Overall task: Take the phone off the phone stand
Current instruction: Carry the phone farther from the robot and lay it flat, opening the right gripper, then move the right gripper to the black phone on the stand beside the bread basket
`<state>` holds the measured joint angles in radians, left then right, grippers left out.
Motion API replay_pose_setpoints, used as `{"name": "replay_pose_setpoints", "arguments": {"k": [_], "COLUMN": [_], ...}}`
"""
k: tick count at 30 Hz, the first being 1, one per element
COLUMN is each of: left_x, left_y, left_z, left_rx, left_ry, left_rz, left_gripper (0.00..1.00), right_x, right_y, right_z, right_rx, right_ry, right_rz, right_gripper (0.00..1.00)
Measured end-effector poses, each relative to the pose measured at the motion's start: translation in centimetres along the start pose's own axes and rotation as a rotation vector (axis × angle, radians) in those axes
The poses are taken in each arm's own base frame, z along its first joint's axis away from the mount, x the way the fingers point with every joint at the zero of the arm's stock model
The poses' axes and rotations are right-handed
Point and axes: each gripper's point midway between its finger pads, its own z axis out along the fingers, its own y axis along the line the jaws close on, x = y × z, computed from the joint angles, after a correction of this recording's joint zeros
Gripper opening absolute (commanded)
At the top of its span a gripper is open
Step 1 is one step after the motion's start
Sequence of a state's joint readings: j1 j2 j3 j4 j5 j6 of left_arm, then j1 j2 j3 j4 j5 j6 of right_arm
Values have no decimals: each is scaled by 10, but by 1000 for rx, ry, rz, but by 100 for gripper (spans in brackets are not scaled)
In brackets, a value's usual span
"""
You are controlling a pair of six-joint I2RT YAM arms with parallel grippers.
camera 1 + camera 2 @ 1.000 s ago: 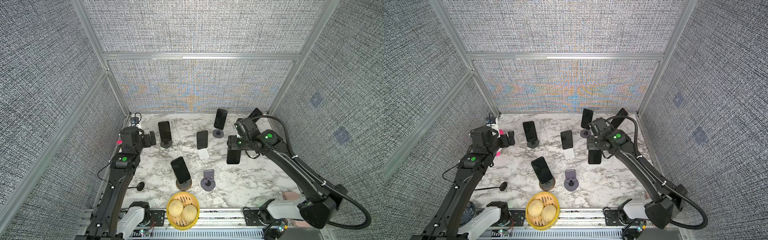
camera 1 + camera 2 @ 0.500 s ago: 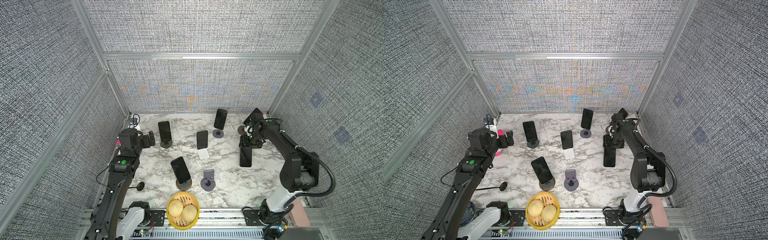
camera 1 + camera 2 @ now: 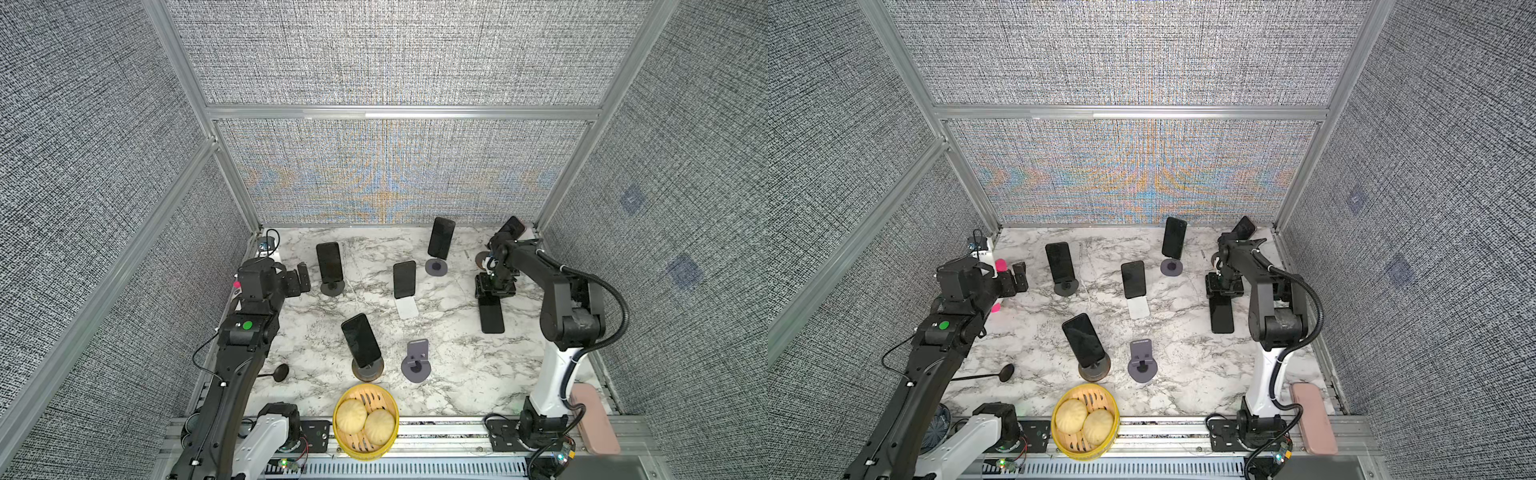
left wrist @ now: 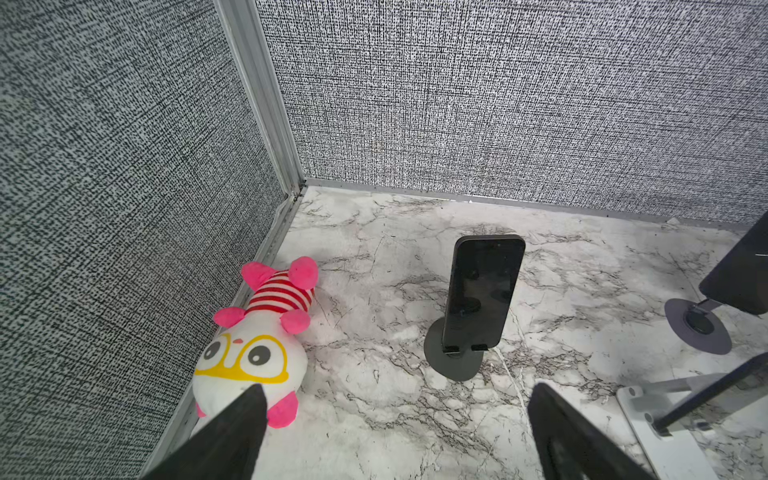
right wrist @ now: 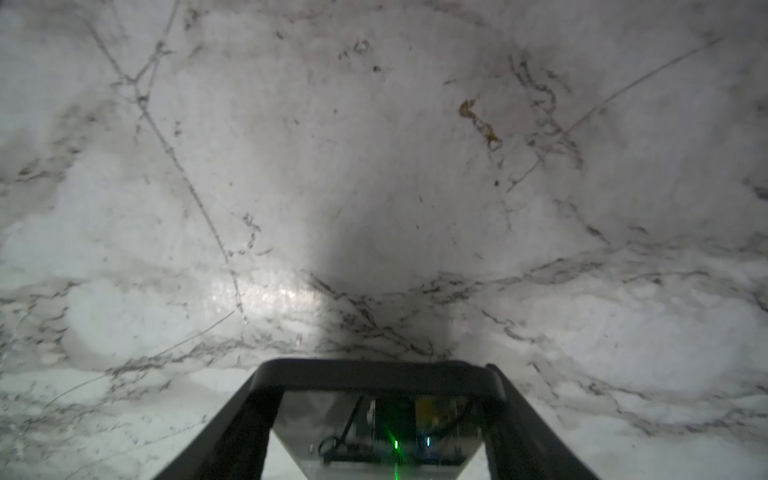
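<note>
Marble bench point(image 3: 457, 374), right side: the phone point(image 3: 491, 318) hung with its long axis running from the right gripper point(image 3: 493, 293) down toward the bench. That gripper pinched the phone's upper end between part-spread jaws. The left gripper point(image 3: 302, 277) stood wide and empty.

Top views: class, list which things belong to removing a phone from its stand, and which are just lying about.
Belongs to the job:
- right end effector
- phone it grips
- empty stand
- phones on stands

Just lying about:
- steamer basket of buns
- black spoon
- plush toy
- pink slab
</note>
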<state>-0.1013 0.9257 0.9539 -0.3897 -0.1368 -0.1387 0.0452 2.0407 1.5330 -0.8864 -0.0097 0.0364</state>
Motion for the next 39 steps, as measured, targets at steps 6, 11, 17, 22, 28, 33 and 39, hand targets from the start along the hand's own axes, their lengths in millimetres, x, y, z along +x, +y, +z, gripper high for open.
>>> {"name": "replay_pose_setpoints", "arguments": {"k": [6,11,17,22,28,33,39], "left_x": [1,1,2,3,4,4,4], "left_y": [2,3,3,3,3,3,3], "left_z": [1,1,2,4,5,5,5], "left_rx": [-13,-19,-20,-20,-20,-20,-20], "left_ry": [2,3,7,11,16,16,16], "left_rz": [0,1,2,3,3,3,3], "left_gripper": [99,99,99,99,99,99,99], "right_x": [-12,-22,-36,-39,-39,-39,-39], "right_y": [-7,-10,-11,-11,-12,-12,-13], "right_z": [17,20,23,24,26,26,23], "right_rx": [40,59,64,62,60,56,64], "right_ry": [0,-12,-25,-22,-15,-13,-26], "right_rz": [2,8,-6,-4,-5,-6,-8], "right_gripper": [62,61,63,75,81,85,87]}}
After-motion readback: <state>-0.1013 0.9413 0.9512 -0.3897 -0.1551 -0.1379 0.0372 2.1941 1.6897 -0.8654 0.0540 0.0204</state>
